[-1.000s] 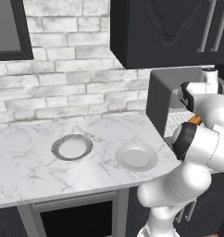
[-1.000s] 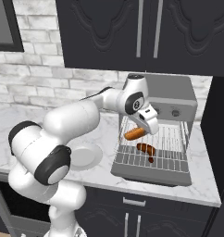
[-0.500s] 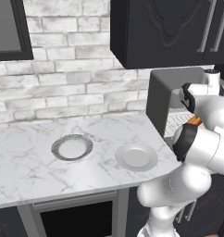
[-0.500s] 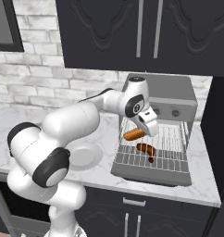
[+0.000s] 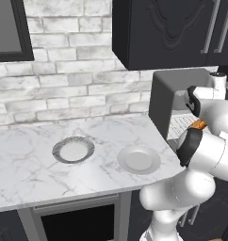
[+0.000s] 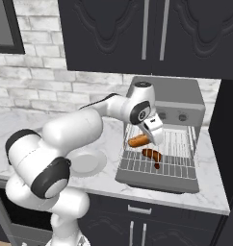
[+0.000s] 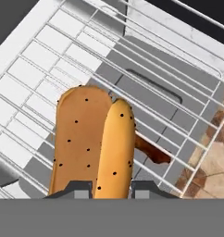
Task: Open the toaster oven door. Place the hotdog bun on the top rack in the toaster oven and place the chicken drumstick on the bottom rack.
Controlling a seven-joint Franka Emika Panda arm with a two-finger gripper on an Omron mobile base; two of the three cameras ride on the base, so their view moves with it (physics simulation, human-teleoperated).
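Hand view: the two dark fingers (image 7: 103,187) stand narrow, clamped on the near end of the elongated orange-tan hotdog bun (image 7: 93,143), which runs away from the hand over white wire rack bars. Beneath the bars, just right of the bun's middle, a piece of the curved reddish-brown chicken drumstick (image 7: 148,149) shows, lower down.

Right base view: the bun (image 6: 139,141) hangs in the fingers (image 6: 152,138) just in front of the mouth of the boxy dark grey toaster oven (image 6: 178,103). The flat dark grey toaster oven door (image 6: 154,175) lies folded down and open. The drumstick (image 6: 152,154) rests on the pulled-out wire rack over the door. A round white plate (image 6: 92,163) sits on the white marble bench (image 6: 212,194) beside the oven.

Left base view: a grey-rimmed shallow bowl (image 5: 73,150) lies farther along the bench, well apart from the oven.

Judgement: the step in hand is placing the bun on the top rack. To do it well, keep the bun level and lengthwise with the rack bars, carry it above the drumstick's rack rather than onto it, go in deep enough to clear the front edge, then part the fingers only once the bun rests on the bars. Which rack level the bun is aligned with I cannot tell.
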